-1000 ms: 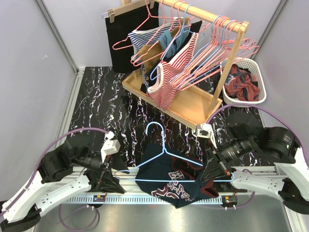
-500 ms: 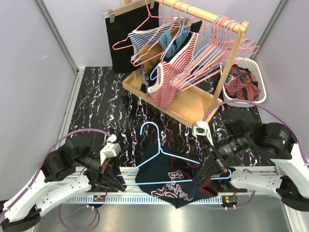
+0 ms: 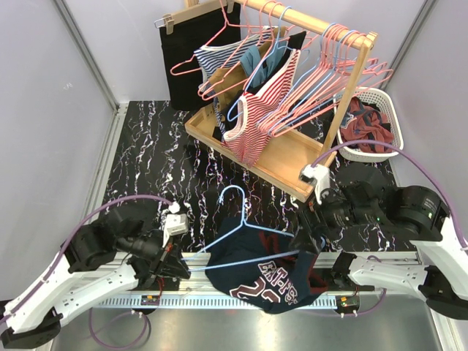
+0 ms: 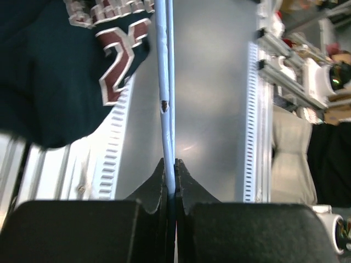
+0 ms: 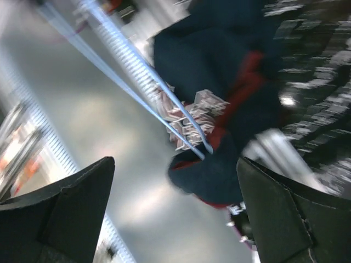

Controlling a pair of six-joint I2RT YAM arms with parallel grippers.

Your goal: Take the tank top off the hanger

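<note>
The tank top (image 3: 259, 276), navy with red trim and pale lettering, lies at the near edge of the surface (image 3: 157, 168) between the two arms. Its hem spills over the metal strip (image 3: 219, 330) in front, and it is threaded on a light blue hanger (image 4: 166, 82). The hanger's hook points away toward the wooden rack (image 3: 292, 157), and its long bar runs left to right, from one arm across to the other. The left fingers (image 4: 153, 183) are pinched tight on the left end of that bar, the wire caught right between their tips. The left arm lies low along the near edge, reaching inward almost in line with the bar. The right fingers (image 5: 71, 203) are spread wide with nothing between them. They hang just above the garment's right shoulder, where the cloth wraps the hanger's right end. That wrist is raised off the surface and tipped down and leftward. The right arm is therefore the nearer one to free cloth. The next move likely calls for it to drop onto that shoulder, close, and draw the fabric rightward off the wire end while the left arm anchors the hanger. The main risk, as I judge it, is pinching the wire along with the cloth.
</note>
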